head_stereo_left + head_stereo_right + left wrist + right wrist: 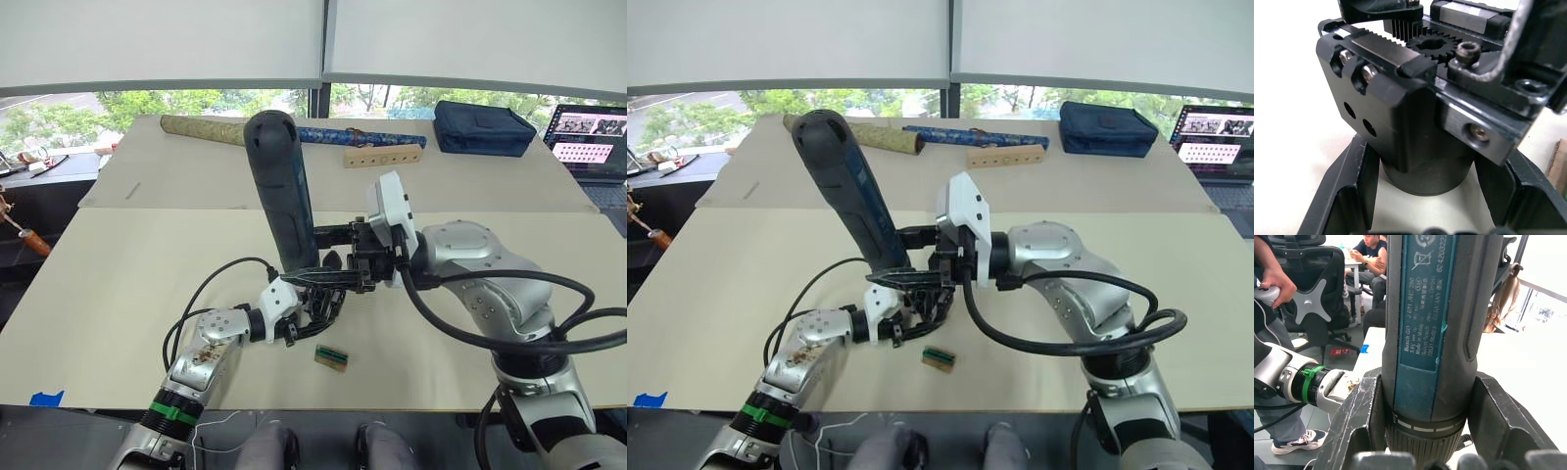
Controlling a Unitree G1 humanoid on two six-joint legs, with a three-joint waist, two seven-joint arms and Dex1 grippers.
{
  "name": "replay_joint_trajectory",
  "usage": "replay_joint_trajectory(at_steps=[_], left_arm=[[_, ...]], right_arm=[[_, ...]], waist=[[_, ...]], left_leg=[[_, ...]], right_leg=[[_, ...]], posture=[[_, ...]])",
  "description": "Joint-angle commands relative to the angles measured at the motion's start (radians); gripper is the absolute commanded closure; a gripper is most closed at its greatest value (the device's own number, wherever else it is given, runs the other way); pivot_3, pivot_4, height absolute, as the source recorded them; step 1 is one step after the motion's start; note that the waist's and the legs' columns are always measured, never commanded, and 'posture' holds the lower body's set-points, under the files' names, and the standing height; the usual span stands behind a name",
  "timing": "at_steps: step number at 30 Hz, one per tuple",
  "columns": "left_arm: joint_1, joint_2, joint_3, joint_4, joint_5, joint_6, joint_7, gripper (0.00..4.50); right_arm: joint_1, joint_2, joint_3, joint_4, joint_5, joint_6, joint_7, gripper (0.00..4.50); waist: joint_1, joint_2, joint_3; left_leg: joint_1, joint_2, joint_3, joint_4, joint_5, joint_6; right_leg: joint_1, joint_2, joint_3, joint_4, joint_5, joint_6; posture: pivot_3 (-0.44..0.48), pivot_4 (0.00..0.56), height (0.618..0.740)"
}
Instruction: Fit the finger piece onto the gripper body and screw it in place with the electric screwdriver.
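Pale tan rectangular tabletop (118,294) carries the work at its near centre. The long, thick black-and-teal cylindrical electric screwdriver (277,186) stands bit-down, leaning far-left; the right gripper (338,257) clamps its lower barrel, both fingers (1359,423) pressed against the collar. Rigid and probably top-heavy, it is best held low, as here. Just below, the right gripper's own black blocky metal body (1415,107), with exposed gear rack and screws, sits gripped at its lower end in the left gripper (312,305). A small tan-and-green block (331,357) lies just nearer.
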Motion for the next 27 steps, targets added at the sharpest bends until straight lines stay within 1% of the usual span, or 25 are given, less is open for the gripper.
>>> replay_joint_trajectory(at_steps=[1, 17, 27], left_arm=[[0.034, 0.013, -0.045, 0.03, 0.013, 0.051, -0.027, 2.2], [0.033, 0.011, -0.049, 0.032, 0.015, 0.052, -0.027, 2.2], [0.035, 0.012, -0.049, 0.032, 0.014, 0.055, -0.028, 2.2]], right_arm=[[-0.019, 0.012, -0.029, -0.03, 0.009, -0.041, 0.004, 2.56], [-0.099, 0.022, -0.058, -0.034, 0.054, 0.006, -0.015, 2.56], [-0.098, 0.009, -0.037, -0.033, 0.029, 0.002, -0.004, 2.56]], waist=[[0.0, 0.0, 0.0], [0.0, 0.0, 0.0], [0.0, 0.0, 0.0]], left_leg=[[0.0, 0.0, 0.0, 0.0, 0.0, 0.0], [0.0, 0.0, 0.0, -0.001, 0.0, 0.0], [0.0, 0.0, 0.0, -0.001, 0.0, 0.0]], right_leg=[[0.0, 0.0, 0.0, 0.0, 0.0, 0.0], [0.0, 0.0, 0.0, 0.0, 0.0, 0.0], [0.0, 0.0, 0.0, 0.0, 0.0, 0.0]], posture=[[0.0, 0.15, 0.74], [0.0, 0.15, 0.74], [0.0, 0.15, 0.74]])
